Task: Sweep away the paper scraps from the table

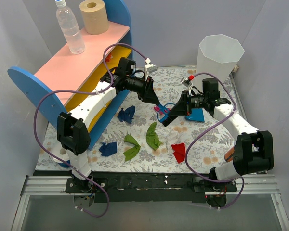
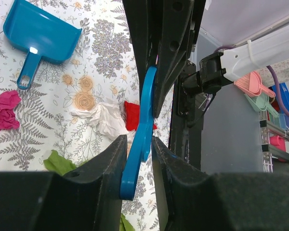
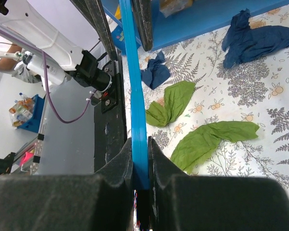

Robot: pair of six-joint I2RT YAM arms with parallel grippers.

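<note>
I'm reaching the left arm (image 1: 98,102) far and rightward from its base, and I'm bending the right arm (image 1: 233,120) in leftward. The 2 wrists are angling down, nearly tip to tip. The right gripper (image 3: 139,144) is pinching 1 blue handle (image 2: 143,120), and the left gripper is part open around it.

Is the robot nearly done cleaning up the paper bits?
Not nearly. Done: nothing swept; the green, navy and red paper scraps lie on the table, and the dustpan sits empty. In hand: right gripper pinches the blue brush, with the left gripper part open around it. Left: sweep every scrap away.
</note>
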